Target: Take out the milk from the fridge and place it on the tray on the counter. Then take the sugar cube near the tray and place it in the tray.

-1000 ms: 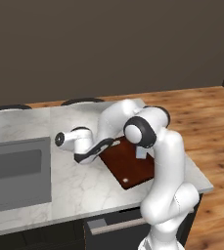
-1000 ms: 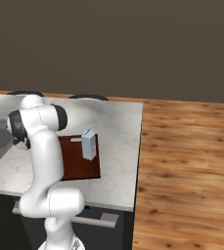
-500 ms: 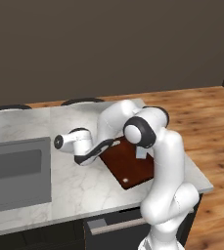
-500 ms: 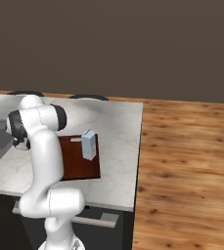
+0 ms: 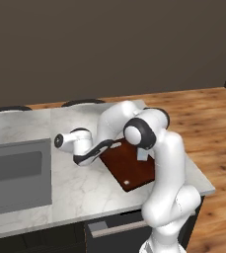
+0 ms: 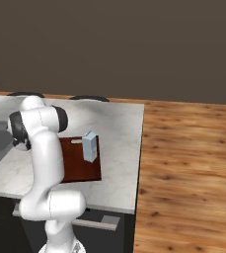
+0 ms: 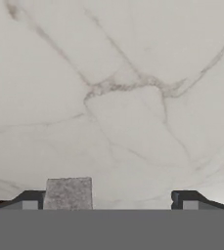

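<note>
Milk [image 6: 89, 146] was already standing on the tray [image 6: 77, 170], so that half looked done. Compared with a second earlier, the arm had barely shifted, hand low over the counter [image 5: 90, 190] just left of the tray. Gripper [image 7: 111, 199] was spread wide, nothing held, with the sugar cube [image 7: 68, 193] sitting right against one fingertip [image 7: 31, 199], between the two. Seemed lined up for the grab. The cube was cut off at the bottom of the hand view, and I couldn't pick it out from the base cameras.
</note>
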